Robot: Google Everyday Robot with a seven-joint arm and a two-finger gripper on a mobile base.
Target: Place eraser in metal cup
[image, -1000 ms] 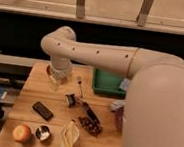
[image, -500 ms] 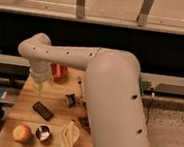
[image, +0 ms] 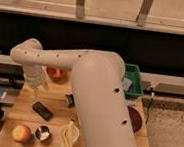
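The eraser is a flat black block lying at an angle on the left part of the wooden table. The metal cup is small, round and shiny, and stands at the front left beside a red apple. My gripper hangs from the white arm over the back left of the table. It is above and just behind the eraser and apart from it. Nothing shows in it.
An orange bowl stands at the back behind the gripper. A small dark round metal piece lies mid-table and a banana at the front. A green bin stands back right. A dark red plate is partly hidden by my arm.
The arm swung left, carrying the gripper from the table's back middle to the back left, closer to the eraser. The objects on the table have not moved.
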